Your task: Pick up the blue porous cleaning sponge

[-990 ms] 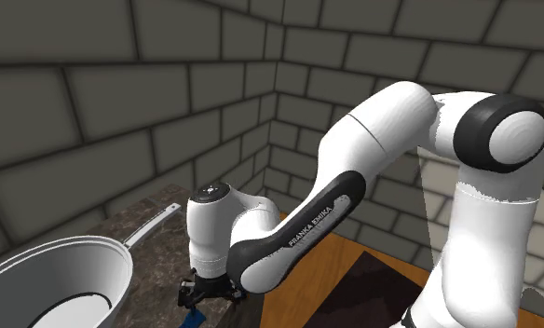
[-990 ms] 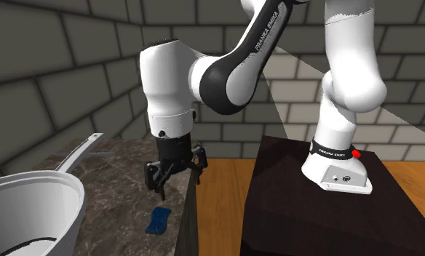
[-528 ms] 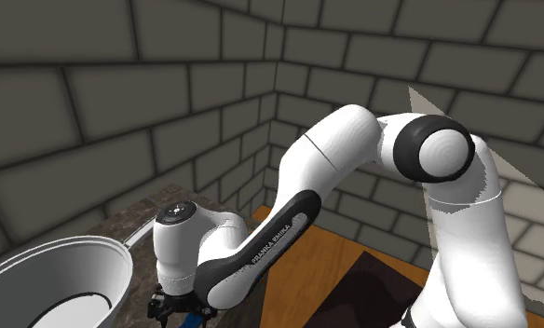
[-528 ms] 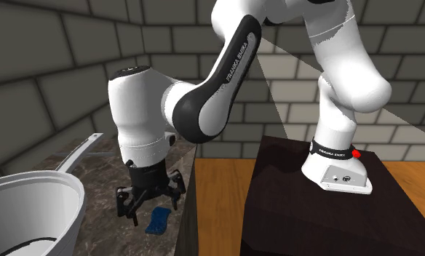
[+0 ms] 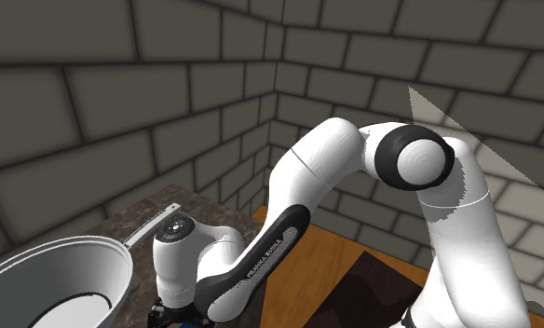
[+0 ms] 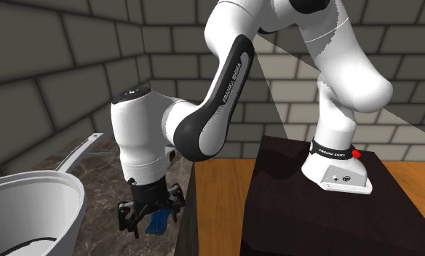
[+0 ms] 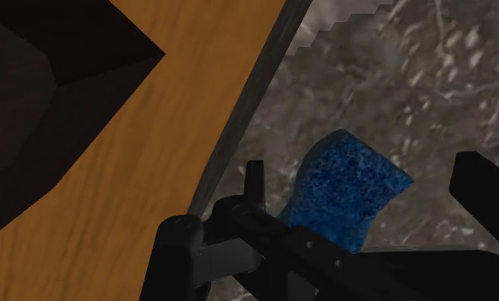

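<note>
The gripper [image 6: 150, 215] hangs low over the blue sponge [image 7: 346, 198] lying near the counter [image 7: 427, 77] edge, fingers [image 7: 254, 181] spread wide astride it and gripping nothing, so next, I reckon, it should settle and squeeze.

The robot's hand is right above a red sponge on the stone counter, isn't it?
Not red, blue. The hand is right above a blue sponge on the stone counter. The wrist view shows the colour plainly.

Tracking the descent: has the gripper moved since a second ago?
Yes. In the second exterior view the gripper has dropped leftward, toward the pan, and now straddles the sponge.
</note>
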You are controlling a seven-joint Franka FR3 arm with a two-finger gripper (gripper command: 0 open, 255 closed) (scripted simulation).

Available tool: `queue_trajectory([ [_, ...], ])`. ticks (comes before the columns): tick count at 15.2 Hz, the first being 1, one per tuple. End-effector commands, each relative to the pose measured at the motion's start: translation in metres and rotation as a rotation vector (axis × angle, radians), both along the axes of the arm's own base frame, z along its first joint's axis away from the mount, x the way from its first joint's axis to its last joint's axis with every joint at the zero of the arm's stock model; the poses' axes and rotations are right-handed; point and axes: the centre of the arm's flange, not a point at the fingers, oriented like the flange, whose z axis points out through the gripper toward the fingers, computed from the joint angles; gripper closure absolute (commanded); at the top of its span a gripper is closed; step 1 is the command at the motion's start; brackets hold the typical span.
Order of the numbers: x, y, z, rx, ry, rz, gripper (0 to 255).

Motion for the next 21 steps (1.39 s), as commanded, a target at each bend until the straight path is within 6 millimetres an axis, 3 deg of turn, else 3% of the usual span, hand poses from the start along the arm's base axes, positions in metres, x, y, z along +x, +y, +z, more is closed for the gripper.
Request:
queue_trajectory([
  [1, -0.001, 0.000, -0.002, 0.000, 0.000, 0.000, 255],
  [10, 0.000, 0.000, -0.002, 0.000, 0.000, 0.000, 255],
  [21, 0.000, 0.000, 0.056, 0.000, 0.000, 0.000, 255],
])
